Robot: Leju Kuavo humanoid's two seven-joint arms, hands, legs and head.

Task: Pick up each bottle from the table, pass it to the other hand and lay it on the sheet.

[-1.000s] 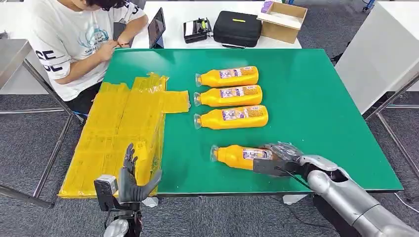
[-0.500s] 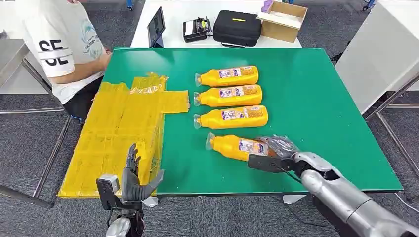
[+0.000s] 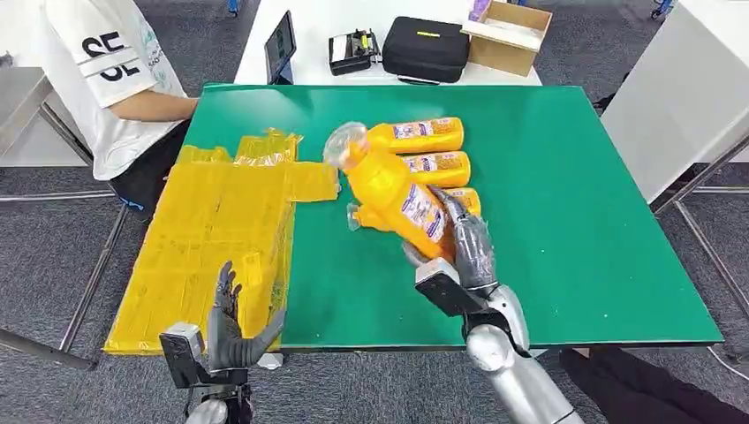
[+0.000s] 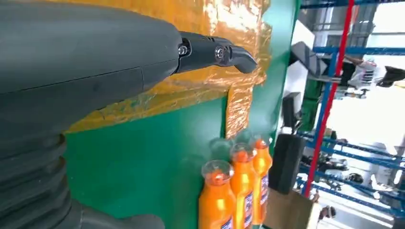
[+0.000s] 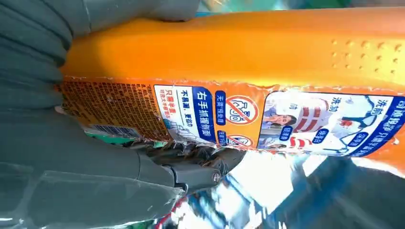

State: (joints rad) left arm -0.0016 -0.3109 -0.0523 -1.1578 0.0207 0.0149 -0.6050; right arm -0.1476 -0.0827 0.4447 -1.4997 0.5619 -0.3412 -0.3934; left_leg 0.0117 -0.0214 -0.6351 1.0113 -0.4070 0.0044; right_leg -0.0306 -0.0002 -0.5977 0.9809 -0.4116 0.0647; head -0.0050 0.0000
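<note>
Head view: the right hand [image 3: 466, 252] grips the raised bottle [image 3: 393, 190] above the table [image 3: 565, 194], right of the yellow sheet [image 3: 212, 238]; the tilted bottle might slip. The left hand [image 3: 231, 331] waits, fingers spread.

Right wrist view: fingers [image 5: 191, 174] wrap its label end.

The sheet [image 3: 212, 238] covers the left part of the table [image 3: 574, 203]. Right of the sheet lie three bottles [image 3: 433, 134] side by side. The right hand [image 3: 464, 256] holds a fourth bottle [image 3: 393, 190] tilted above them.
</note>
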